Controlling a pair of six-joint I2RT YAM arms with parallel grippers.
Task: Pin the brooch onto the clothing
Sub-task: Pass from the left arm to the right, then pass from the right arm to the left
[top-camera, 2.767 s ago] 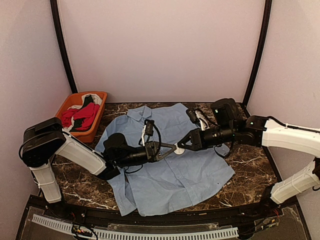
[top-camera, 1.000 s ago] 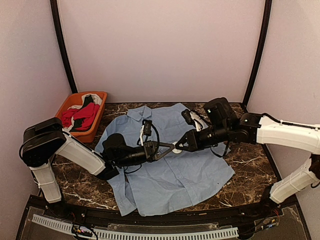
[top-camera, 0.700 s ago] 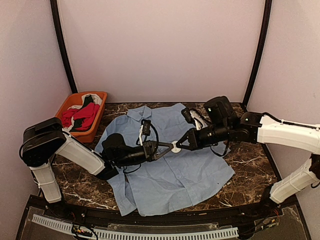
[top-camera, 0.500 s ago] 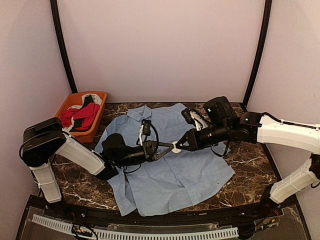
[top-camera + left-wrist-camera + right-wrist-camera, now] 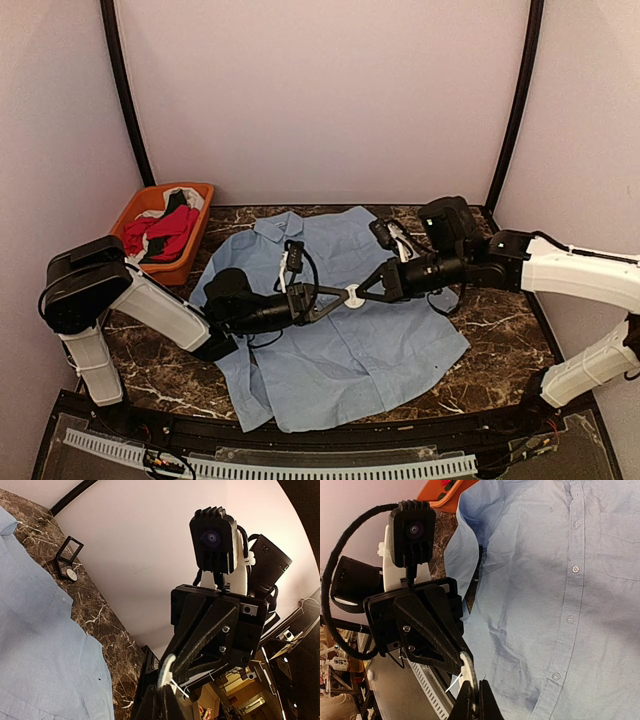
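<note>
- Above the middle of the light blue shirt [image 5: 340, 350], which lies flat on the marble table [image 5: 500, 330], the white brooch [image 5: 352, 296] is held in the air.
- The left gripper [image 5: 343, 297] pinches one edge tightly.
- The right gripper [image 5: 361, 295] is clamped on the opposite edge.

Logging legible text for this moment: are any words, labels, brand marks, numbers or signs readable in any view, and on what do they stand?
No text can be read in any view.
The light blue shirt is plain, with no print or label showing.
The white brooch shows no marking that can be made out.
The clutter beyond the table in the left wrist view is too blurred to read.
</note>
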